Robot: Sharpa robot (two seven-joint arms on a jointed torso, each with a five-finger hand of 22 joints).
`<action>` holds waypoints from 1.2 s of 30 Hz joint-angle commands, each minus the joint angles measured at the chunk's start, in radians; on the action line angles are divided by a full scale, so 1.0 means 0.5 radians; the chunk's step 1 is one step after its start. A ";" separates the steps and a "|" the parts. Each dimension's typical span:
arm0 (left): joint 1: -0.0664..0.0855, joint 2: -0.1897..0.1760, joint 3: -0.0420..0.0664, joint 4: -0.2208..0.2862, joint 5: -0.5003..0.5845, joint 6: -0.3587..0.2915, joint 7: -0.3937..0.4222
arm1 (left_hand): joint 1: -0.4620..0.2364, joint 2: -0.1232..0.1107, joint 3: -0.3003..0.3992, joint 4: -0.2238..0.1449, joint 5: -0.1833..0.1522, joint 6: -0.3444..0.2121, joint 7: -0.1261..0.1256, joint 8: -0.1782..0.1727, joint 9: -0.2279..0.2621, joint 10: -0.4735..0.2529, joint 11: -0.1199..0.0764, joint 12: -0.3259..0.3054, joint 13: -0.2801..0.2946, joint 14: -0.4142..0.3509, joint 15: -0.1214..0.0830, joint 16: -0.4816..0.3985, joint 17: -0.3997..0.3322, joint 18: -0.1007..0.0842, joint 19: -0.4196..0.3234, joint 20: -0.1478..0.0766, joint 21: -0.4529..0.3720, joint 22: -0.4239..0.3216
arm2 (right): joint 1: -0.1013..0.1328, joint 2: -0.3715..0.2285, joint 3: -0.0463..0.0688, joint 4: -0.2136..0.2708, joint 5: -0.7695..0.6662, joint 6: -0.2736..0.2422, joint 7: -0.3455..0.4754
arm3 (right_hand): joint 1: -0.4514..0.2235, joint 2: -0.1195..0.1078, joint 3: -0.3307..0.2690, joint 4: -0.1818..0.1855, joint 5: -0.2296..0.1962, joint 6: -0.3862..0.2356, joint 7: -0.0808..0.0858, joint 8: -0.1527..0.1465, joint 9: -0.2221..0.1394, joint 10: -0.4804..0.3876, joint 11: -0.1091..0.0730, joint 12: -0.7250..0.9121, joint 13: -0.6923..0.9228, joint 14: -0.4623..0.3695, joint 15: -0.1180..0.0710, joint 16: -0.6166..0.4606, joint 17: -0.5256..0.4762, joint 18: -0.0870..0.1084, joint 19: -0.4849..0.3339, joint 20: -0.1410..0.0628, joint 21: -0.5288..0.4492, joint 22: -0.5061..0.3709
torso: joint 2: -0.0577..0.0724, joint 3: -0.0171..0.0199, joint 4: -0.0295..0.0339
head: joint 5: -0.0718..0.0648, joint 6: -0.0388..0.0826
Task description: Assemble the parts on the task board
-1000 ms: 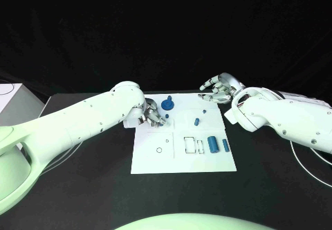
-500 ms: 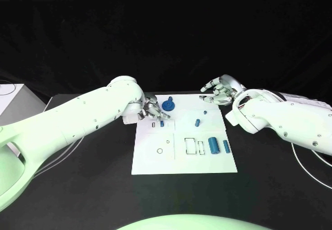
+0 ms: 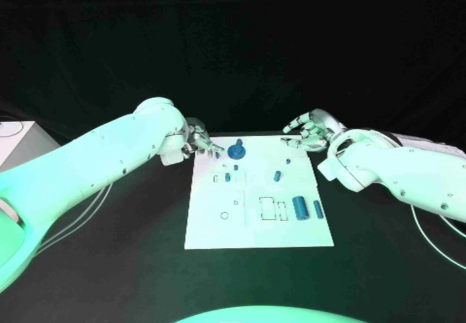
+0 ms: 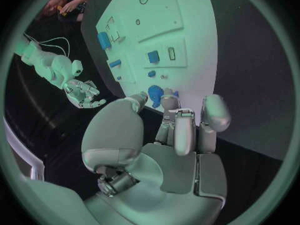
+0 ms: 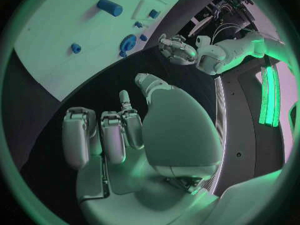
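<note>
The white task board (image 3: pixel 254 229) lies mid-table. A blue gear-shaped part (image 3: pixel 236 149) stands at its far left corner. Small blue pieces (image 3: pixel 228 177) (image 3: pixel 277 175) sit in the board's middle, and two blue cylinders (image 3: pixel 299 207) lie at its right edge. My left hand (image 3: pixel 199 142) hovers just off the board's far left corner, beside the gear, with its fingers half curled and holding nothing; the left wrist view shows the gear (image 4: pixel 156 92) beyond its fingertips. My right hand (image 3: pixel 309 130) hangs past the far right corner, fingers arched apart and empty.
A white box (image 3: pixel 15 138) stands at the table's left edge. A thin cable (image 3: pixel 427 225) runs along the table on the right. Empty outlined slots (image 3: pixel 267 205) mark the board's near half.
My left hand has drawn back from over the board's left middle to the far left corner, uncovering a small blue piece there. The right hand has barely moved.
</note>
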 commanded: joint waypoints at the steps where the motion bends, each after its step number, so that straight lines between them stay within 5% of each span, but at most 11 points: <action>1: 0.009 0.020 0.005 -0.046 -0.016 -0.131 0.031 | 0.039 0.000 0.026 -0.001 -0.004 -0.034 0.020 -0.067 -0.052 -0.063 0.021 -0.058 -0.089 0.099 0.020 -0.014 0.264 0.028 -0.009 0.022 -0.016 -0.019 | -0.001 -0.003 0.001 0.005 0.000 -0.006 0.022 | -0.020 0.003 0.010 0.007 0.008 -0.013 -0.001 0.003 0.003 -0.015 0.003 -0.008 0.260 0.184 0.004 -0.012 0.422 -0.015 0.095 0.015 -0.010 0.244 | 0.006 -0.0017 -0.004 | -0.005 0.012; 16: 0.059 0.196 0.004 -0.385 -0.028 -0.182 0.055 | 0.115 -0.010 0.101 -0.002 -0.003 -0.026 0.030 -0.110 -0.102 -0.040 0.029 -0.037 -0.074 0.111 0.029 0.004 0.287 0.023 0.014 0.034 0.000 0.013 | 0.002 0.001 0.006 0.021 -0.002 -0.013 0.022 | -0.018 0.003 0.012 0.006 0.011 -0.014 -0.001 0.003 0.003 -0.014 0.003 -0.007 0.261 0.185 0.004 -0.011 0.424 -0.015 0.095 0.015 -0.009 0.245 | 0.047 -0.0045 -0.016 | 0.002 0.054; 27: 0.060 0.253 -0.010 -0.494 -0.015 -0.175 0.067 | 0.122 -0.013 0.110 -0.002 -0.004 -0.025 0.030 -0.114 -0.108 -0.039 0.029 -0.035 -0.075 0.112 0.030 0.005 0.288 0.023 0.014 0.035 0.001 0.013 | 0.005 0.006 0.010 0.026 -0.004 -0.014 0.021 | -0.017 0.004 0.014 0.005 0.016 -0.015 -0.001 0.004 0.003 -0.015 0.003 -0.007 0.260 0.184 0.004 -0.011 0.423 -0.015 0.096 0.015 -0.009 0.245 | 0.081 -0.0027 -0.041 | 0.018 0.083; 36: 0.060 0.280 -0.029 -0.531 0.030 -0.151 0.073 | 0.121 -0.014 0.113 -0.001 -0.004 -0.020 0.030 -0.114 -0.110 -0.035 0.029 -0.032 -0.070 0.114 0.030 0.009 0.293 0.022 0.019 0.035 0.005 0.020 | 0.006 0.012 0.012 0.027 -0.005 -0.015 0.021 | -0.017 0.004 0.014 0.005 0.016 -0.015 -0.001 0.004 0.003 -0.015 0.003 -0.007 0.260 0.184 0.004 -0.011 0.423 -0.015 0.096 0.015 -0.009 0.245 | 0.080 -0.0079 -0.032 | 0.013 0.072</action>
